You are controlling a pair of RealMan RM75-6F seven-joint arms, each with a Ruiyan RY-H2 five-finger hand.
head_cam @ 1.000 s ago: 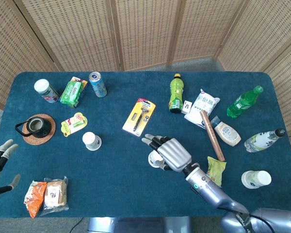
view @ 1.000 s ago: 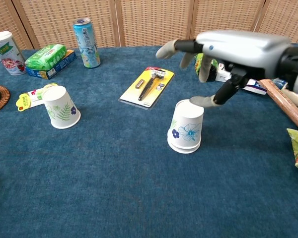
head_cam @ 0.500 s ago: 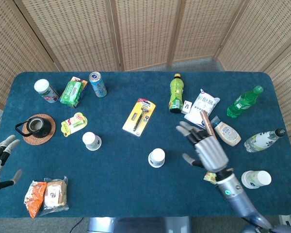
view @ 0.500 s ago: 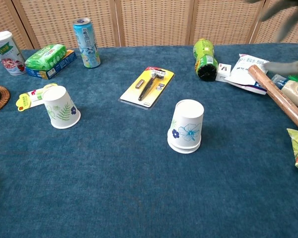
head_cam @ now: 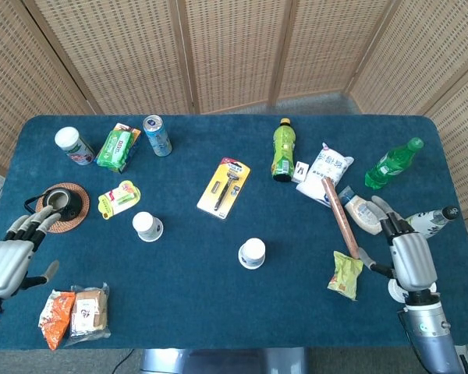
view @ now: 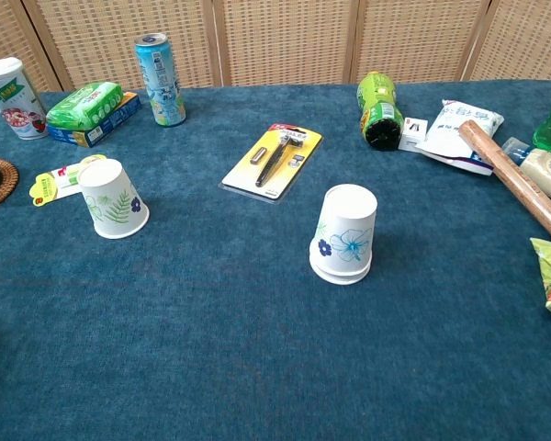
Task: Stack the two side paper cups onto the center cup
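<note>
From the head view, the left hand (head_cam: pixel 9 262) hung empty, fingers spread, near the table's left edge; the right hand (head_cam: pixel 409 255) likewise empty at the right; the left cup (head_cam: pixel 147 226) stood apart from the center stack (head_cam: pixel 252 252). From the chest view, neither hand showed; that cup (view: pixel 112 197) wanted a grip round its wall, then a level lowering over the stack (view: pixel 345 233).

Bright, even overhead light, soft short shadows under objects, no glare on the surface (head_cam: pixel 187 257), sharp focus, slight wide-angle bowing at edges.
</note>
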